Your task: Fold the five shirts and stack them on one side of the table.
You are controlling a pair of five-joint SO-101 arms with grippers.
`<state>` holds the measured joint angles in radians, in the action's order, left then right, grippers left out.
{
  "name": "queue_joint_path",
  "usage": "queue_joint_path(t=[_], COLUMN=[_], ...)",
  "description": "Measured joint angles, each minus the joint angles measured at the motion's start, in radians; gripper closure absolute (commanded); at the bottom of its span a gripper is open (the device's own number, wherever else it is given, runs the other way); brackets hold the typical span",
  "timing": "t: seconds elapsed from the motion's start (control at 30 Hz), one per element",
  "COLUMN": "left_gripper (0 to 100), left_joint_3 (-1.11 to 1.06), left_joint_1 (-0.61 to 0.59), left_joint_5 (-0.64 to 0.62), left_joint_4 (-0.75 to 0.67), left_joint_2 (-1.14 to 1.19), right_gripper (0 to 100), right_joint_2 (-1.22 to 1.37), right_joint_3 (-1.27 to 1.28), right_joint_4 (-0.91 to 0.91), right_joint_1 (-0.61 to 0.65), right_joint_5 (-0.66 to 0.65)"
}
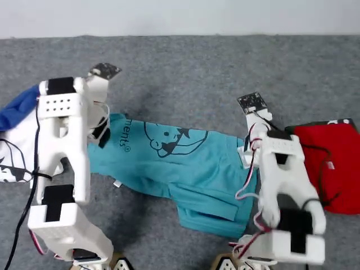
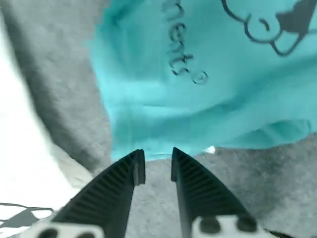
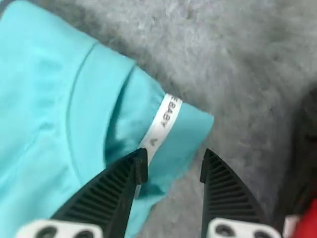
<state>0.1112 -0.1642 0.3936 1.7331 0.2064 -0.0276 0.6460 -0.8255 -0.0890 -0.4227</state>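
Teal shirt lies stretched sideways across the table, one end at each claw. Left gripper is barely open, just off the hem. Right gripper gapes around the collar corner (label right there), nothing pinched yet.

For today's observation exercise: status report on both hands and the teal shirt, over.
Left hand barely open at edge of teal shirt. Right hand open, astride its labelled corner. Shirt flat, rumpled. Red shirt nearby, not blocking.
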Motion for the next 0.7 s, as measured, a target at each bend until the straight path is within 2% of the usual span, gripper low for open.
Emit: queue_joint_path(t=[0.17, 0.3, 0.37, 0.5, 0.7], left_gripper=[90, 90, 90, 90, 90], left_joint_3=[-0.023, -0.023, -0.023, -0.023, -0.026], left_joint_1=[0.002, 0.002, 0.002, 0.002, 0.002], left_joint_5=[0.0, 0.0, 0.0, 0.0, 0.0], left_joint_4=[0.0, 0.0, 0.0, 0.0, 0.0], left_joint_2=[0.0, 0.0, 0.0, 0.0, 0.0], right_gripper=[83.8, 99.8, 97.2, 98.9, 98.9], right_joint_2=[0.146, 0.198, 0.207, 0.216, 0.239], right_joint_3=[-0.095, -0.14, -0.155, -0.173, -0.281], right_joint_4=[0.0, -0.002, -0.002, -0.002, -0.057], right_joint_1=[0.003, 0.002, -0.003, -0.025, -0.138], right_joint_5=[0.0, -0.005, -0.048, -0.086, -0.106])
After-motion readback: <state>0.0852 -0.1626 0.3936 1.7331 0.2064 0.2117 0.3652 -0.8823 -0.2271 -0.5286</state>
